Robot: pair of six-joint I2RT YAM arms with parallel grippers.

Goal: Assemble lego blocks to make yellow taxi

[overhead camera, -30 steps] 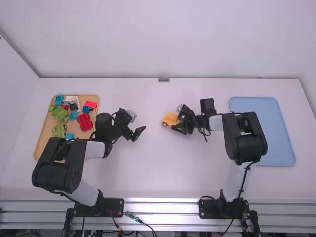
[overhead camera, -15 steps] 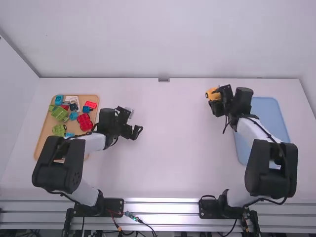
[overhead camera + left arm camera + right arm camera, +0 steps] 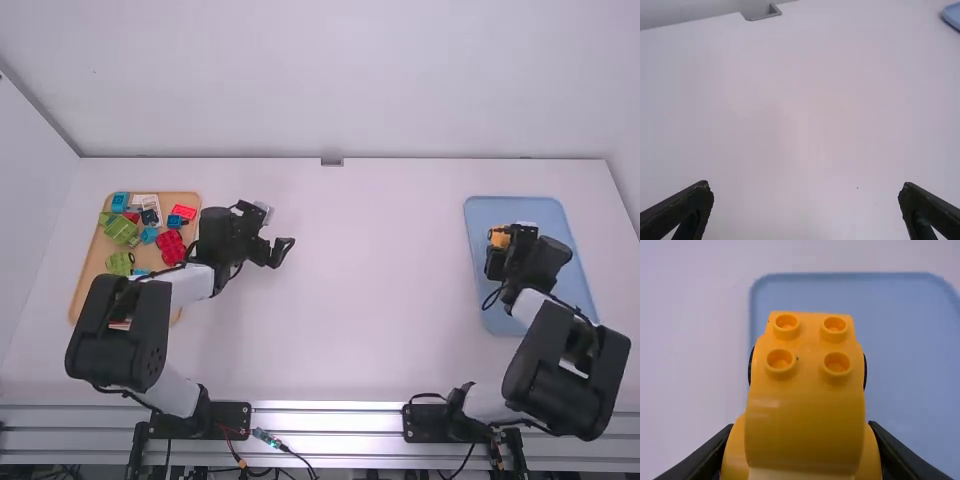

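Clock set on table (image 3: 370, 320), 12 o'clock farthest from arm bases.
1. Block tray (image 3: 93, 268): on table, between 9 and 10 o'clock; left arm (image 3: 118, 335) across its 6 o'clock end.
2. Blocks (image 3: 122, 229): in block tray, mostly toward its 12 o'clock end.
3. Second tray (image 3: 485, 215): on table, 3 o'clock; right arm (image 3: 570, 370) across its 5 o'clock corner.
4. Toy car (image 3: 499, 238): in right gripper (image 3: 503, 246), over second tray, toward its 10 o'clock side.

White table (image 3: 370, 330); tan tray (image 3: 95, 262) on it, L side; lt. blue tray (image 3: 540, 210), R side, well apart
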